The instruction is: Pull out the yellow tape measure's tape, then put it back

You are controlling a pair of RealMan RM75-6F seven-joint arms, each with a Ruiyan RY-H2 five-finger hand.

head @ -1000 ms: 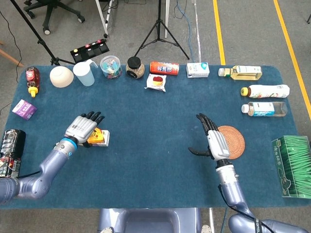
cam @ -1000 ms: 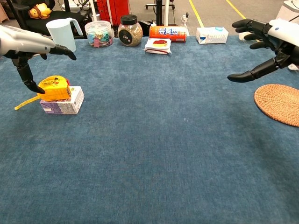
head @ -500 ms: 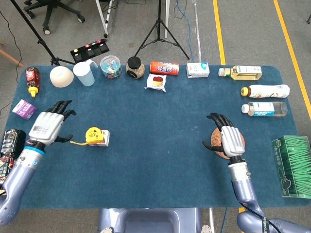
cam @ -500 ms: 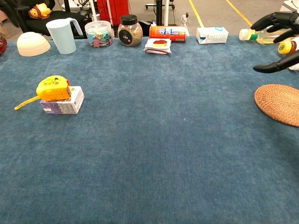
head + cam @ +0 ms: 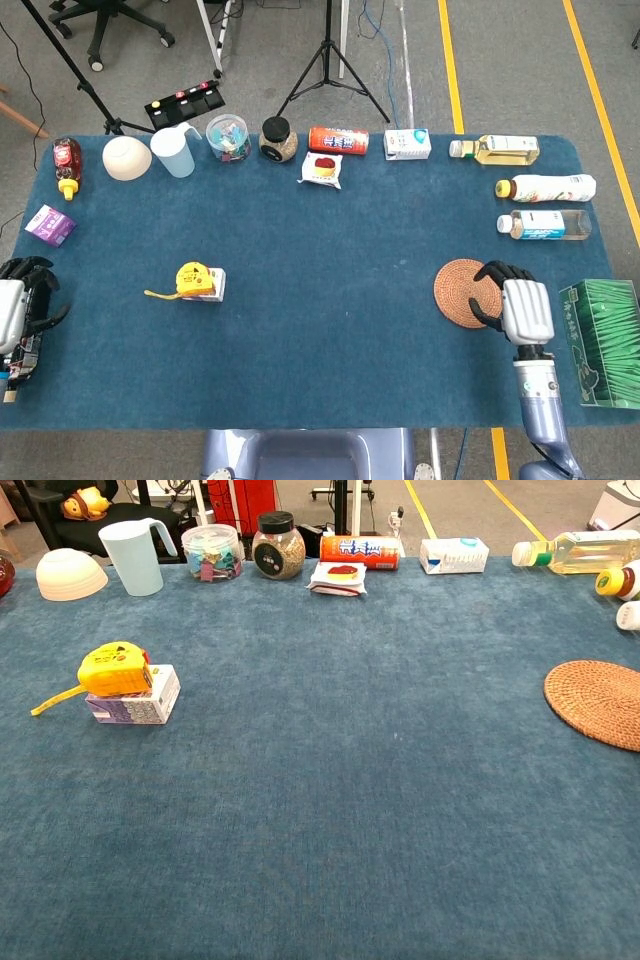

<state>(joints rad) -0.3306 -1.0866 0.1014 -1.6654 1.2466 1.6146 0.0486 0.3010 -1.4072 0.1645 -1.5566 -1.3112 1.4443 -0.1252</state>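
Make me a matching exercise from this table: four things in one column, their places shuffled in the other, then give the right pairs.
Things:
1. yellow tape measure
2. woven coaster
3. white bowl
4. right hand

Places:
A. at the far left of the back row, beside the pale blue pitcher
B. above the table, at the coaster's right side
C. on top of a small box, a bit of tape sticking out to the left
D. flat on the cloth, right side of the table

Pairs: 1-C, 2-D, 3-A, 4-B
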